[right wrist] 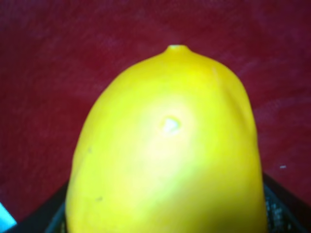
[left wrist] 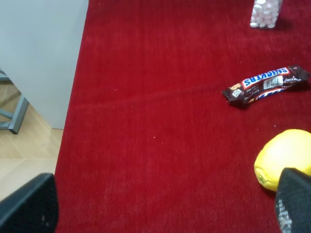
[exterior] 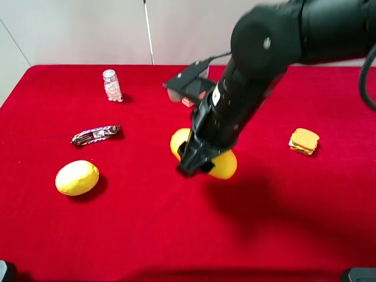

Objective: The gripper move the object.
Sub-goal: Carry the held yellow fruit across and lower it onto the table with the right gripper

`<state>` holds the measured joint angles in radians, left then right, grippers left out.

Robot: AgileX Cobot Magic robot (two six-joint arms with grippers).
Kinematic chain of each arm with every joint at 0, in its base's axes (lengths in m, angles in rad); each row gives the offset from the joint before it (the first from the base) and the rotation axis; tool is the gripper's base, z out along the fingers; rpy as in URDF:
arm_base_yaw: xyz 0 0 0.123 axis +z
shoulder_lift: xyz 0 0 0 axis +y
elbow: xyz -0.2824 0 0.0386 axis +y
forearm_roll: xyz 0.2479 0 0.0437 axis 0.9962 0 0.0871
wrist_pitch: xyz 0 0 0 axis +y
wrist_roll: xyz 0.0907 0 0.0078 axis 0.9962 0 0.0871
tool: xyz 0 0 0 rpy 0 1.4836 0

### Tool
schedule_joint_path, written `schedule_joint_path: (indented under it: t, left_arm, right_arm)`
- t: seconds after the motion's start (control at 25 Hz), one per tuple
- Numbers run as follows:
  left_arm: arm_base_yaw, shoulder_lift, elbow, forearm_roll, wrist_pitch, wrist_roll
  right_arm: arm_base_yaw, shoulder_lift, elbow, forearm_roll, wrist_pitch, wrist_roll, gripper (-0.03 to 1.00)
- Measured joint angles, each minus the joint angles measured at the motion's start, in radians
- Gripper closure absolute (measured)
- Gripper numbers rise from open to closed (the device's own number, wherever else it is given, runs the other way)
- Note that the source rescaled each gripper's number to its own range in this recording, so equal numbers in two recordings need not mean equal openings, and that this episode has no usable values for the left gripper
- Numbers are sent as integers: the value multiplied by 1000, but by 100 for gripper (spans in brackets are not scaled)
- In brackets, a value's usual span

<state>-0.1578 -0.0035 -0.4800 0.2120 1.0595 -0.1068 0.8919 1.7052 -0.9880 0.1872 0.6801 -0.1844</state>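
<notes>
Mango (exterior: 226, 167) in R gripper (exterior: 197, 160), mid cloth (exterior: 264, 235), edges far off.

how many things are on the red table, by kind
yellow fruit: 2 (mango, lemon)
Snickers bar: 1
small jar of white tablets: 1
sandwich: 1
small pink-and-white block at the back, partly hidden: 1
total: 6

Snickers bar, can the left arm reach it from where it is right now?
Probably yes. The Snickers bar lies on bare red cloth ahead of the open left gripper, with nothing between them; the lemon sits off to the side, and the right gripper is over at the mango.
</notes>
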Motion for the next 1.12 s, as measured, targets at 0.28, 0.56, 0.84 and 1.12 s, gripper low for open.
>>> schedule_joint_path:
  t: [0.28,0.56,0.84,1.12]
  left_arm:
    - [0,0,0,0,0,0]
    - [0,0,0,0,0,0]
    - [0,0,0,0,0,0]
    - [0,0,0,0,0,0]
  right_arm:
    - [84,0,88,-1,-70,58,96]
    - [102,0,152,-2,-151,82,96]
    - [102,4,210,-25,-237,103,96]
    - [102,71,222,-27,-289,103,96]
